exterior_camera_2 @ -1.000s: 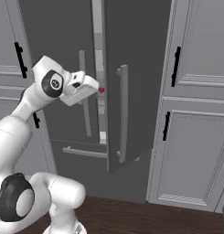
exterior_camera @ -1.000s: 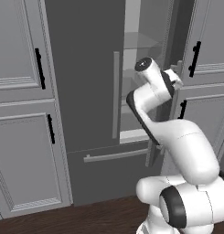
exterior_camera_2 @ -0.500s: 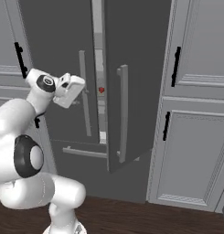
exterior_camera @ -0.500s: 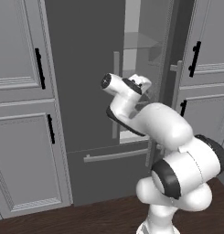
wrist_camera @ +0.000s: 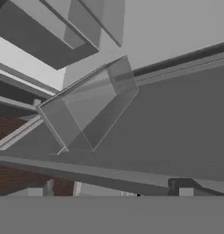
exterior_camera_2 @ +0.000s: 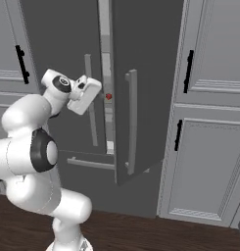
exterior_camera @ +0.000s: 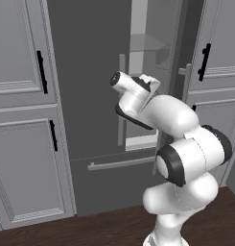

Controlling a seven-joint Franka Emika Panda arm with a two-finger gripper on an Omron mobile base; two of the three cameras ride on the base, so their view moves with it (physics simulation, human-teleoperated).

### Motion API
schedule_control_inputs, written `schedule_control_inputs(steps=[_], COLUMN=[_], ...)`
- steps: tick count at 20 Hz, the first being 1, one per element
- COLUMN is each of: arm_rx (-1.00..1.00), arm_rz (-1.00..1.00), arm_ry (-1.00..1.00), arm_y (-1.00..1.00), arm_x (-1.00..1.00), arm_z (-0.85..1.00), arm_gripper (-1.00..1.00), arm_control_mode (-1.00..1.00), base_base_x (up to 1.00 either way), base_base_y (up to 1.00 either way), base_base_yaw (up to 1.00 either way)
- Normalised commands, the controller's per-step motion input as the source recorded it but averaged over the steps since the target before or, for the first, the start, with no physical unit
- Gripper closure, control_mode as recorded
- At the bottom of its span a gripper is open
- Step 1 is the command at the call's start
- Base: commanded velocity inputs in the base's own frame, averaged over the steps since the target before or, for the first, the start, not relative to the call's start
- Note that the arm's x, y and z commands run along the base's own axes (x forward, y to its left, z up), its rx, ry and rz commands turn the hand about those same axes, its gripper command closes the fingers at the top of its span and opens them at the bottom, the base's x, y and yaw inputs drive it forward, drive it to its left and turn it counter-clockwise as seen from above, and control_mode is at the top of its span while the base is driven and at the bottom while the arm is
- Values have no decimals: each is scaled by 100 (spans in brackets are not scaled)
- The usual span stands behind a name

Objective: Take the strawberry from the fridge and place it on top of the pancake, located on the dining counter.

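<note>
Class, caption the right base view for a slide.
Robot hand near the fridge gap, strawberry visible inside.

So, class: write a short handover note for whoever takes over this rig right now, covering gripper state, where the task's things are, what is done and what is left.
Gripper: open and empty, raised in front of the fridge.
Fridge: right door swung partly open; left door shut.
Strawberry: a small red spot seen through the door gap, inside the fridge, untouched.
Done: door opened.
Left: reach through the gap, grasp the strawberry, carry it to the dining counter and set it on top of the pancake.
</note>
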Motion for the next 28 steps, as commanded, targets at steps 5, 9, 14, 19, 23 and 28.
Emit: schedule_control_inputs(steps=[5,9,14,19,23,28], arm_rx=[0,0,-1,-20,-43,-14], arm_rz=[-1,-2,-6,4,37,37], arm_ry=[18,16,19,35,36,11], arm_y=[-55,-36,-35,13,74,21], arm_x=[-16,-35,-56,-2,0,-3], arm_z=[0,0,2,15,28,-2], arm_gripper=[-100,-100,-100,-100,-100,-100], arm_control_mode=[-100,-100,-100,-100,-100,-100], base_base_x=[0,0,0,0,0,0], base_base_y=[0,0,0,0,0,0], base_base_yaw=[0,0,0,0,0,0])
